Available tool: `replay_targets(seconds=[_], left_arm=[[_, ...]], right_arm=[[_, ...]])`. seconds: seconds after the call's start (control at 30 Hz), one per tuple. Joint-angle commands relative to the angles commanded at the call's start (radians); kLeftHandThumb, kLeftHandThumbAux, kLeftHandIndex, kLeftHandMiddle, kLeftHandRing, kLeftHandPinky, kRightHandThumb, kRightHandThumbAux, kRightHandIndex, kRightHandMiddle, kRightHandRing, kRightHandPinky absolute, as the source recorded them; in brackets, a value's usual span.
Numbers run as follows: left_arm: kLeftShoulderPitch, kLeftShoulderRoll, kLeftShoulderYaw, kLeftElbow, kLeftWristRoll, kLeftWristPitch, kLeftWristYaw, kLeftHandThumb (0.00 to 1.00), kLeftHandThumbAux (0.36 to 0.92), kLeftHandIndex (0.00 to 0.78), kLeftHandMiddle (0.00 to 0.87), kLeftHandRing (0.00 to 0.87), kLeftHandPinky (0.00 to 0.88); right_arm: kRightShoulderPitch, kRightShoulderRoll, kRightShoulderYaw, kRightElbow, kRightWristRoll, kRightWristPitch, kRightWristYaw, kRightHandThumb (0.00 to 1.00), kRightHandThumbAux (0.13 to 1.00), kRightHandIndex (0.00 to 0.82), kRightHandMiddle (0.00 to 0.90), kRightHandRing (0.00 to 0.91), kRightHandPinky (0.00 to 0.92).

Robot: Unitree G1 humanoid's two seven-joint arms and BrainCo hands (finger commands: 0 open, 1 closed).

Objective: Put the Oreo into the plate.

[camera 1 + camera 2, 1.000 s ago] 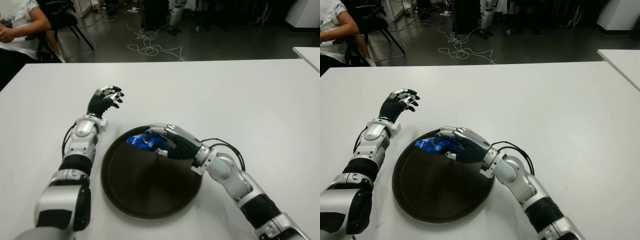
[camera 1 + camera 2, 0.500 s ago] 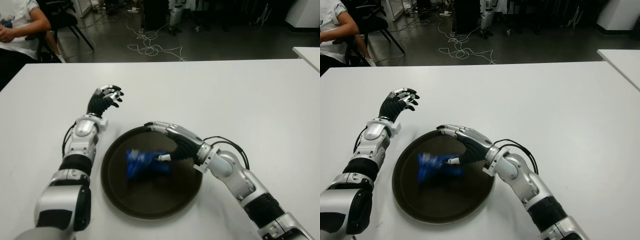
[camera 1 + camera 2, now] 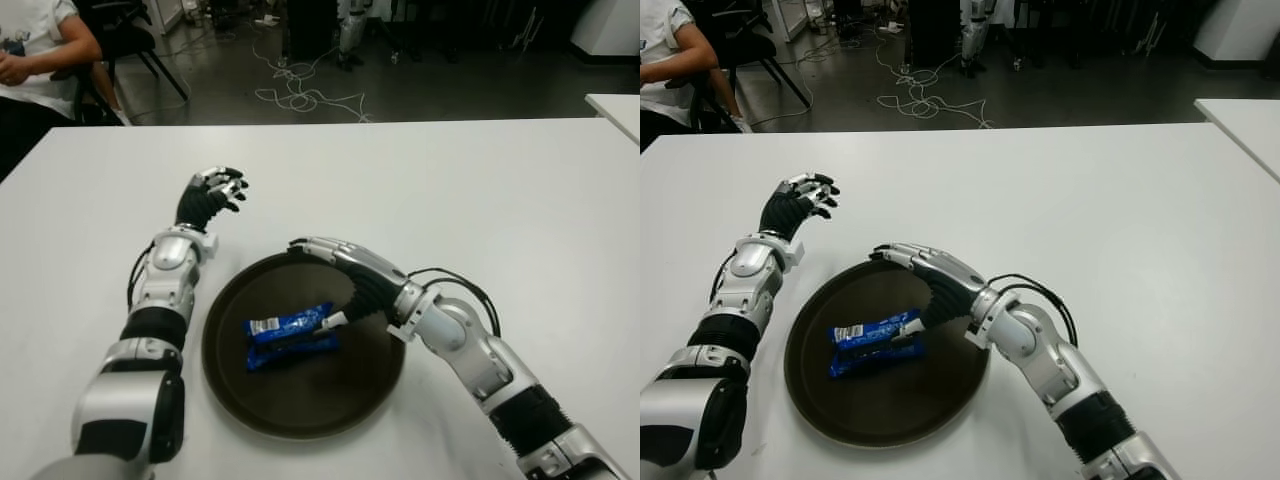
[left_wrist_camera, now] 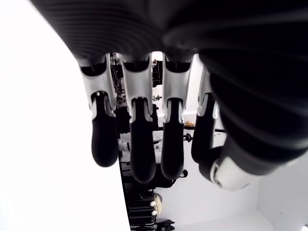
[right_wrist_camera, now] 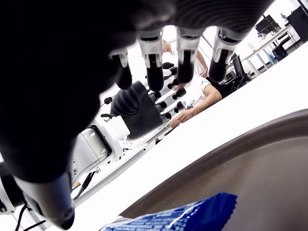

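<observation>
The blue Oreo pack (image 3: 291, 334) lies flat inside the dark round plate (image 3: 300, 400), left of its middle; the right wrist view shows one end of the Oreo pack (image 5: 192, 217) over the plate (image 5: 269, 159). My right hand (image 3: 335, 280) hovers over the plate's right half with fingers spread, holding nothing; its thumb tip is close to the pack's right end. My left hand (image 3: 208, 195) shows over the white table (image 3: 480, 190), up and left of the plate, fingers loosely curled and holding nothing.
A seated person (image 3: 35, 50) is at the far left corner beyond the table. Cables (image 3: 300, 95) lie on the floor behind the table's far edge. Another white table's corner (image 3: 615, 105) shows at the right.
My right hand let go of the Oreo pack, which dropped from the plate's far rim and settled flat inside the plate. The hand's fingers spread. The left hand barely moved.
</observation>
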Motion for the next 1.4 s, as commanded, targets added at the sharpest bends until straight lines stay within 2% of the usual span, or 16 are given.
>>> replay_targets(seconds=[0.4,0.53,0.67,0.73,0.93,1.03,1.13,1.2,1.3,1.37,1.4], left_arm=[[0.008,-0.008,0.004,-0.017,-0.017,0.0,-0.01,0.833,0.674,0.418,0.463,0.494,0.535],[0.007,-0.006,-0.003,-0.014,-0.008,-0.001,0.001,0.833,0.673,0.418,0.463,0.489,0.535],[0.004,-0.005,-0.005,-0.007,-0.006,-0.005,0.005,0.833,0.673,0.418,0.463,0.49,0.541],[0.004,-0.004,-0.008,-0.006,-0.003,-0.008,0.005,0.833,0.673,0.419,0.462,0.49,0.544],[0.005,-0.001,-0.016,-0.014,0.003,-0.007,0.001,0.833,0.674,0.418,0.463,0.497,0.57],[0.005,0.003,-0.02,-0.014,0.005,-0.006,-0.006,0.833,0.673,0.418,0.466,0.506,0.577],[0.006,0.004,-0.017,-0.01,-0.001,-0.011,-0.011,0.834,0.673,0.418,0.467,0.512,0.582],[0.006,0.004,-0.014,-0.002,-0.004,-0.016,-0.014,0.834,0.673,0.418,0.467,0.514,0.586],[0.002,0.007,-0.012,0.013,-0.005,-0.023,-0.018,0.834,0.673,0.418,0.467,0.516,0.58],[-0.001,0.009,-0.012,0.021,-0.004,-0.025,-0.018,0.834,0.673,0.418,0.467,0.516,0.574],[-0.003,0.01,-0.013,0.025,-0.003,-0.026,-0.02,0.834,0.673,0.418,0.467,0.517,0.574]], right_arm=[[-0.005,-0.003,-0.018,-0.018,0.009,0.017,-0.006,0.0,0.73,0.044,0.041,0.043,0.036],[-0.033,-0.019,-0.065,0.004,0.033,0.012,-0.021,0.0,0.714,0.052,0.055,0.056,0.046],[-0.084,-0.036,-0.117,0.051,0.049,0.007,-0.039,0.0,0.708,0.059,0.066,0.06,0.047],[-0.122,-0.042,-0.145,0.117,0.057,-0.02,-0.073,0.0,0.713,0.064,0.075,0.063,0.049],[-0.256,-0.102,-0.231,0.462,0.102,-0.154,-0.171,0.0,0.723,0.075,0.087,0.076,0.061],[-0.34,-0.149,-0.265,0.636,0.097,-0.157,-0.225,0.0,0.723,0.078,0.092,0.083,0.062],[-0.401,-0.173,-0.282,0.754,0.092,-0.135,-0.272,0.0,0.727,0.092,0.108,0.099,0.073],[-0.435,-0.175,-0.293,0.834,0.098,-0.115,-0.301,0.0,0.732,0.104,0.122,0.113,0.089],[-0.476,-0.157,-0.318,0.968,0.126,-0.073,-0.323,0.0,0.744,0.128,0.151,0.148,0.14],[-0.489,-0.147,-0.349,1.034,0.161,-0.045,-0.311,0.0,0.748,0.146,0.174,0.179,0.189],[-0.496,-0.131,-0.387,1.046,0.209,-0.018,-0.282,0.0,0.749,0.15,0.179,0.186,0.201]])
